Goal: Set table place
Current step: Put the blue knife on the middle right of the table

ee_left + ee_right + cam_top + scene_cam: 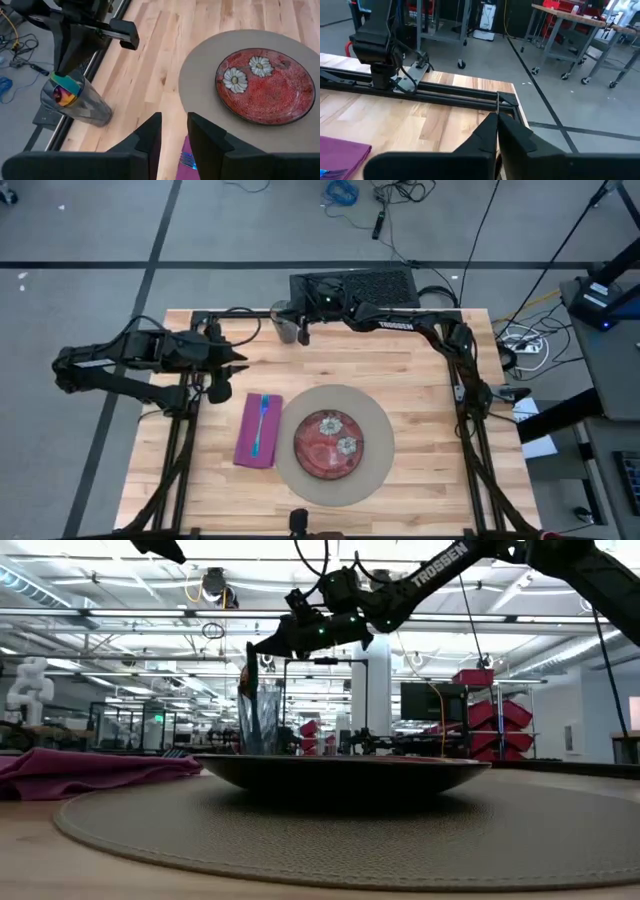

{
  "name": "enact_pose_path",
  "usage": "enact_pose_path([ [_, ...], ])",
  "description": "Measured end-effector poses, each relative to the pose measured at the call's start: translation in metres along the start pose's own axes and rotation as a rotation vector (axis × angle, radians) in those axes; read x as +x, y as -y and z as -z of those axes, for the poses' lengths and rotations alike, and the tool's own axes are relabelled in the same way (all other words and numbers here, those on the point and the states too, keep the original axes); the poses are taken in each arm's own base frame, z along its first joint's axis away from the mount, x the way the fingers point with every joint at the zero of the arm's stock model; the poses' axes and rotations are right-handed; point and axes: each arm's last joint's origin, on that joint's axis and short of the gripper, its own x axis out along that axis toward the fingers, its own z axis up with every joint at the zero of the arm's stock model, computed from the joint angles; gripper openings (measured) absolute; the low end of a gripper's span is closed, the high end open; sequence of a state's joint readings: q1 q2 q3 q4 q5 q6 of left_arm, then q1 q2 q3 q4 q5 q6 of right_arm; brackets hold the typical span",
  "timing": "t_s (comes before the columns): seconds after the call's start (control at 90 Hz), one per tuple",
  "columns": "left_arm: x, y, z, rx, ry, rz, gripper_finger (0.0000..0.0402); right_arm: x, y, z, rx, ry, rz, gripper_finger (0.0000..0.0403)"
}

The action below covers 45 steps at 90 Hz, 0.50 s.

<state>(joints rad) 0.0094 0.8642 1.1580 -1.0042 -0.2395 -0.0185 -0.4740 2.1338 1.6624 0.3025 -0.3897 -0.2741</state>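
Note:
A clear drinking glass stands at the table's far edge, left of centre; it also shows in the left wrist view and the low view. My right gripper reaches along the far edge and is shut on cutlery in it. A red flowered plate lies on the round beige mat. A blue fork rests on a purple napkin left of the mat. My left gripper hovers open above the table's left side, holding nothing. My right gripper pinches a piece of cutlery in the glass, and a thin edge shows between its fingertips. In the low view the cutlery reaches down into the glass from above. The glass is upright, and its base seems to be on the table by the far rail.
The black rail frame runs along the table's far edge just behind the glass. A black box stands beyond that edge. Bare wood lies right of the mat and between the glass and the mat.

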Motion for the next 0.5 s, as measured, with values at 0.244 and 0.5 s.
enact_pose_path([
  [0.244, 0.000, 0.000, 0.000, 0.000, 0.000, 0.000, 0.0080, -0.002, 0.000, -0.009, -0.026, 0.039, 0.013, 0.0000],
  [0.5, 0.000, 0.000, 0.000, 0.000, -0.001, 0.000, 0.0080, -0.012, 0.000, -0.031, -0.077, 0.076, 0.038, 0.0000],
])
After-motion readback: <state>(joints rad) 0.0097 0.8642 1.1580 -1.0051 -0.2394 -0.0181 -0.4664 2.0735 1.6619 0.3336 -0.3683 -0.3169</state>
